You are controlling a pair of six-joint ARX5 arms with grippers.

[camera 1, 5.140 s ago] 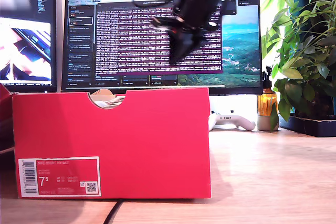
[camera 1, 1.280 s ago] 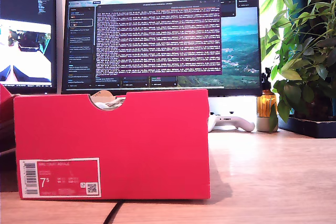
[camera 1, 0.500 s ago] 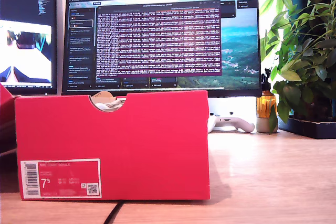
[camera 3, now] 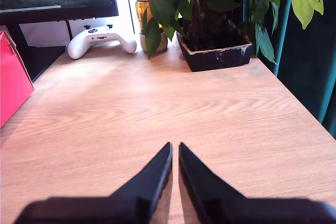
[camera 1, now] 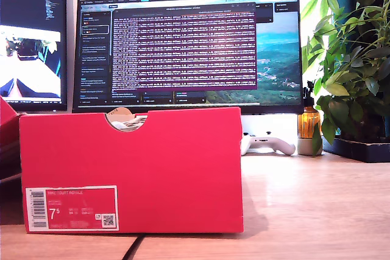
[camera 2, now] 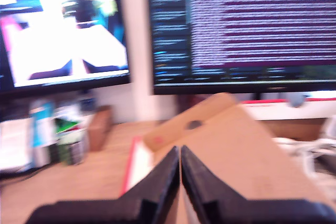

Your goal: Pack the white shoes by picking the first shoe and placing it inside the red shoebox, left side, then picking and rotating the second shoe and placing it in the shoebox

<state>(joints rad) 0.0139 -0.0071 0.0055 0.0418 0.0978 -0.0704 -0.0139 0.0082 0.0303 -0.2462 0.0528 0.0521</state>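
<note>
The red shoebox [camera 1: 131,168] stands on the tabletop [camera 1: 317,205] with laces of the white shoes [camera 1: 128,123] showing in its notch, though we cannot confirm both are inside; our first gripper [camera 2: 180,166] and second gripper [camera 3: 175,161] have fingers pressed together, empty, and descending like that could shove the light box.

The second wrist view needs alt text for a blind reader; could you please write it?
My second gripper, shut and empty, hangs over a wooden desk. Beyond it sit a white game controller, a potted plant and an edge of the red shoebox.
</note>
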